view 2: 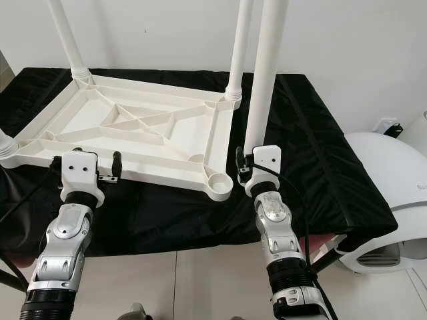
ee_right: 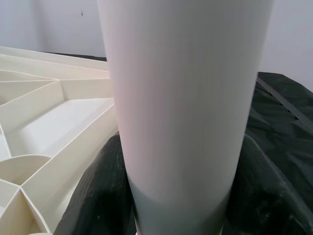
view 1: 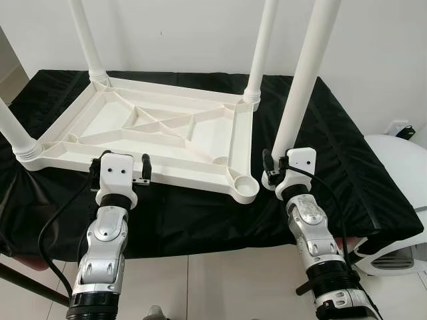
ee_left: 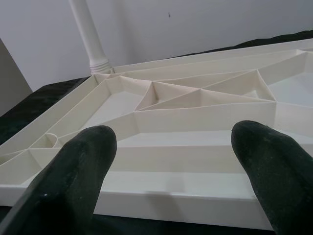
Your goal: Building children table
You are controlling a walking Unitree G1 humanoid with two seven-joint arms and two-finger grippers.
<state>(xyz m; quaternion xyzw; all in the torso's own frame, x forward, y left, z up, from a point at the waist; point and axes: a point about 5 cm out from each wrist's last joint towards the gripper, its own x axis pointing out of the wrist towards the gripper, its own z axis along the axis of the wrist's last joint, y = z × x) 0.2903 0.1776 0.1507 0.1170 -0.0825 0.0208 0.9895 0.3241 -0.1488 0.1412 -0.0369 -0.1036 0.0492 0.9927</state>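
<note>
Inverted white tabletop (view 1: 167,130) is lying at frame centre on the black cloth (view 1: 333,153). Right gripper (view 1: 275,175) is clamping a loose table leg (view 1: 303,80) upright beside the empty corner socket (view 1: 245,185). Left gripper (view 1: 123,175) is spread wide at the tabletop's near rim.

Both arms: silver jointed segments, black ribbed collars, white wrist housings with two dark screw holes, black cables, black fingers (ee_left: 73,176).

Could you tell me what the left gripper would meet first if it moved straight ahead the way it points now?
Most likely the near side wall of the upturned white tabletop: the left gripper points straight at it with open jaws, already close.
</note>
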